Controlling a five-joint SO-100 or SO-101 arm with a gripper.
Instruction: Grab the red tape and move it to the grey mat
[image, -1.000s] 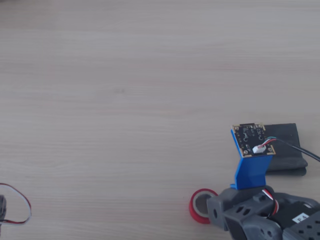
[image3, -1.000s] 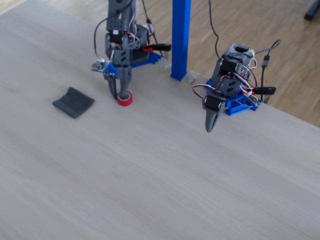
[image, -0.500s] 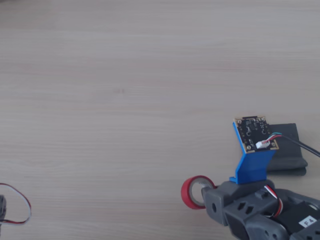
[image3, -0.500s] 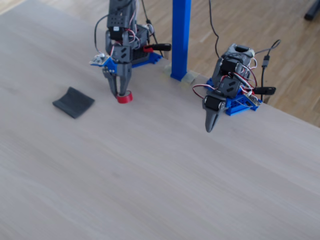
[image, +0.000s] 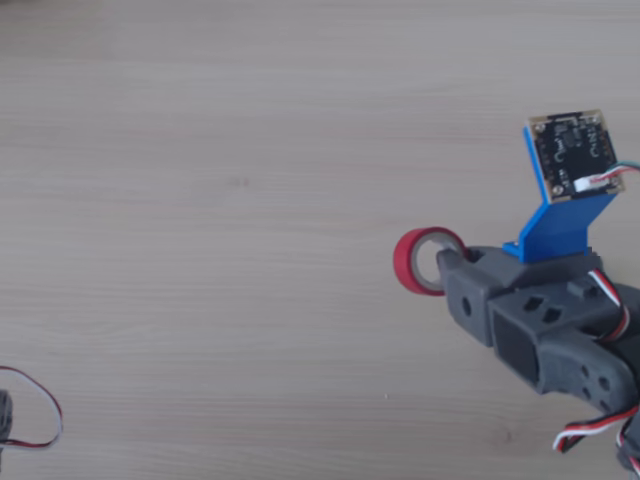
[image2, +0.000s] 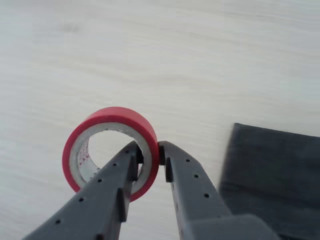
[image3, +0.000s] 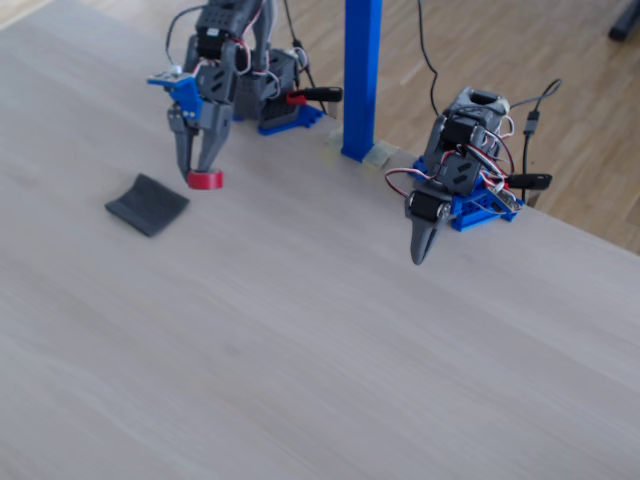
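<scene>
The hand (image2: 150, 156) pinches the wall of the red tape (image2: 111, 150), with one grey finger (image2: 107, 192) passing through the ring's opening and the other finger (image2: 187, 187) pressing on the outer red surface, as the wrist view shows. The roll sits on edge in this grip, its pale inner core facing the camera and marked with small red specks. In the same view the grey mat (image2: 272, 182) lies flat on the pale wood-grain desk (image2: 165, 60) at the lower right, just beside the outer finger and apart from the tape. In the other view, seen from above, the hand (image: 440, 262) enters from the right with the tape (image: 425, 260) at its tip; a blue bracket (image: 560, 225) bearing a small circuit board (image: 580, 155) stands above the grey body, and a thin red-and-white wire loop (image: 35, 410) lies at the lower left corner, well apart. In the fixed view the arm (image3: 215, 70) reaches down at the upper left, the tape (image3: 205, 180) is held at the fingertips close to the desk surface, though contact with the desk cannot be judged, and the mat (image3: 147, 204) lies near it to the left. A blue post (image3: 362, 75) stands behind, and a second arm (image3: 450, 175) with its tip pointing down rests at the right, well apart.
</scene>
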